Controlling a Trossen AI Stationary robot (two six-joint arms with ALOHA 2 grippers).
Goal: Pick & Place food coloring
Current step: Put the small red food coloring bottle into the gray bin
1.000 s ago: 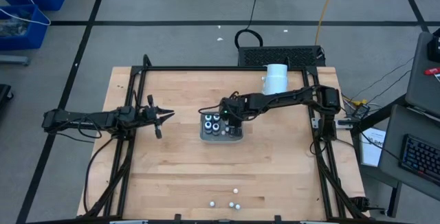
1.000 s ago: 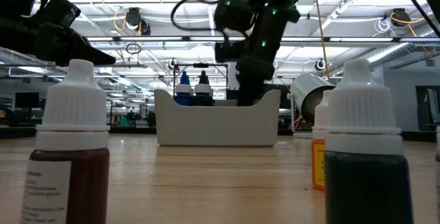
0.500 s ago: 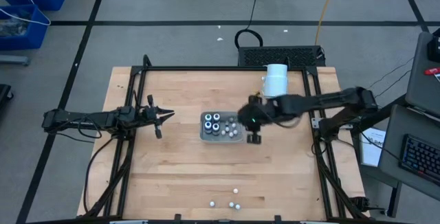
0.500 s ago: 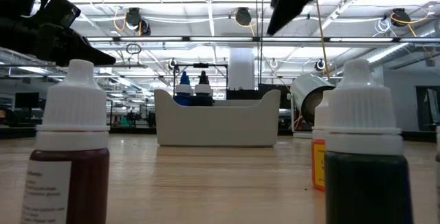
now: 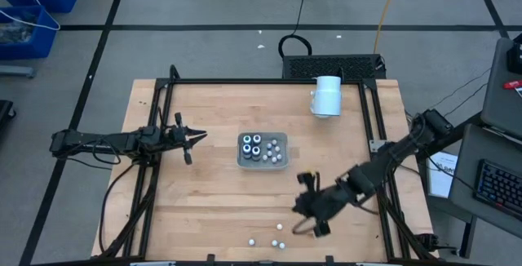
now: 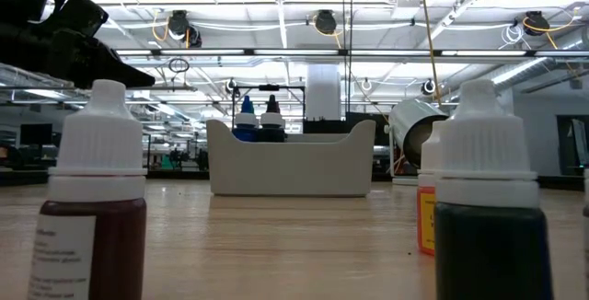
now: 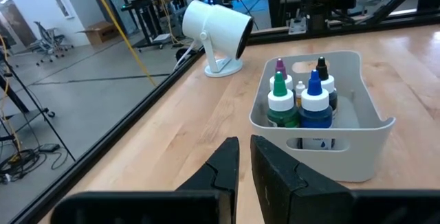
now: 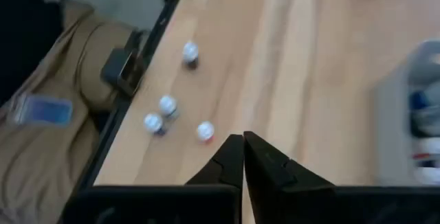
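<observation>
The wooden table (image 5: 204, 201) fills the middle of the high view. The left arm (image 5: 98, 142) waits at 9 o'clock of the table, and the left gripper (image 5: 194, 138) points toward the centre with its jaws narrow, holding nothing. The right arm (image 5: 391, 156) reaches in from 3 o'clock down to about 5 o'clock. The right gripper (image 5: 306, 213) hangs there above the wood, its jaws pressed together and empty.

A large white cylinder (image 5: 327, 95) sits on a stand near 1 o'clock. The grey tray (image 5: 263, 162) sits at the centre of the table. Inside it stand several food coloring bottles (image 5: 253, 146), packed in the side toward 9 o'clock; the left wrist view shows green, blue, purple and black tips (image 7: 302, 97).

Four loose bottles (image 5: 277, 235) stand on the wood at 6 o'clock, near the table edge and just beside the right gripper. In the right wrist view they appear as small white-capped shapes (image 8: 168, 106), two of them close together.
</observation>
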